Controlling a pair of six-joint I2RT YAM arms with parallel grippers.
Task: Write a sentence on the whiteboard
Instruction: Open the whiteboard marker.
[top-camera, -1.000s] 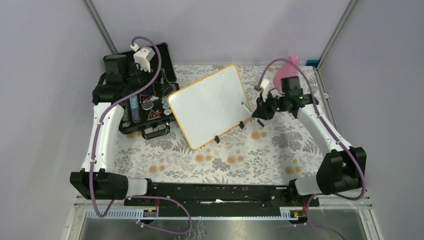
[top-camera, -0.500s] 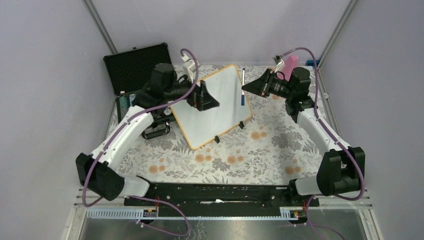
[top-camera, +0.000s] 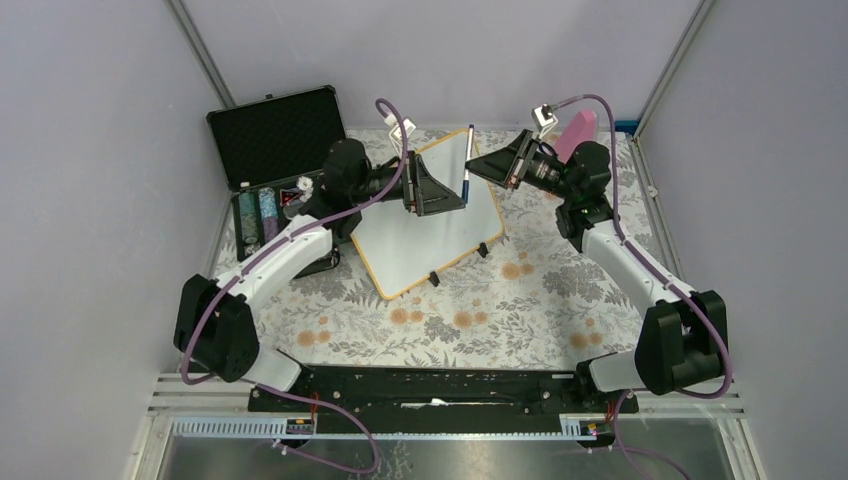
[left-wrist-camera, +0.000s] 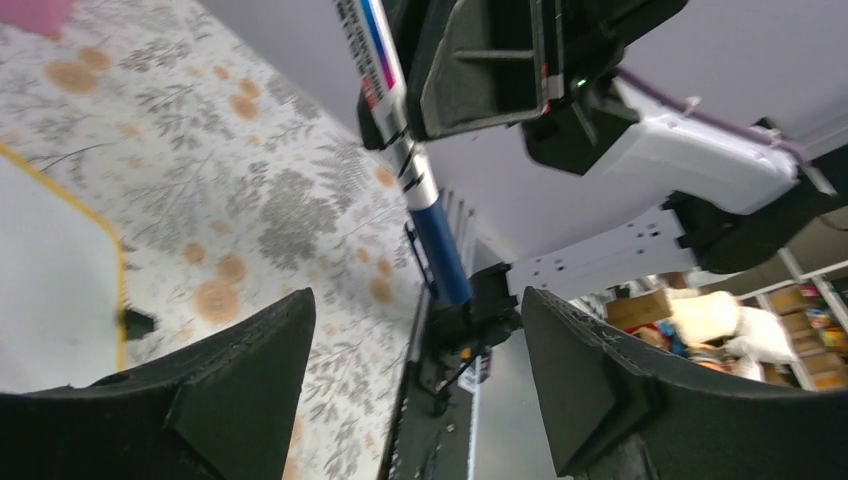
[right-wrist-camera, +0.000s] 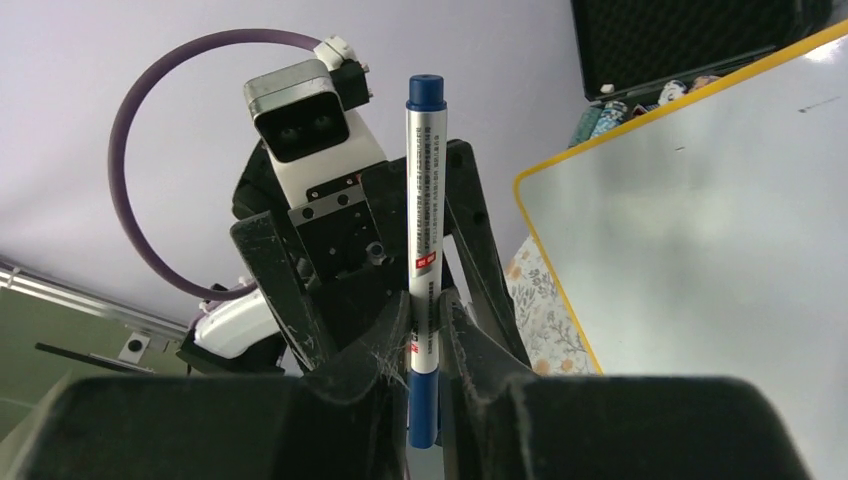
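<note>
The whiteboard (top-camera: 420, 245) lies tilted mid-table on the floral cloth, its face blank; the sentence is not in view. My right gripper (top-camera: 474, 164) hovers over the board's far edge, shut on a blue-and-white marker (top-camera: 467, 155) that it holds nearly upright. In the right wrist view the marker (right-wrist-camera: 424, 230) stands clamped between the fingers (right-wrist-camera: 470, 350). My left gripper (top-camera: 458, 192) faces it from the left, open. In the left wrist view the marker's blue end (left-wrist-camera: 440, 250) sits just beyond and between the spread fingers (left-wrist-camera: 230, 380), untouched.
An open black foam-lined case (top-camera: 280, 135) with poker chips (top-camera: 258, 215) stands at the back left, close to the board's left edge. A pink object (top-camera: 580, 130) sits at the back right. Purple cables loop above both wrists.
The right arm lifted the marker from the board's right edge into the air. The left arm swung from the case across the board, and its open jaws now face the marker.
</note>
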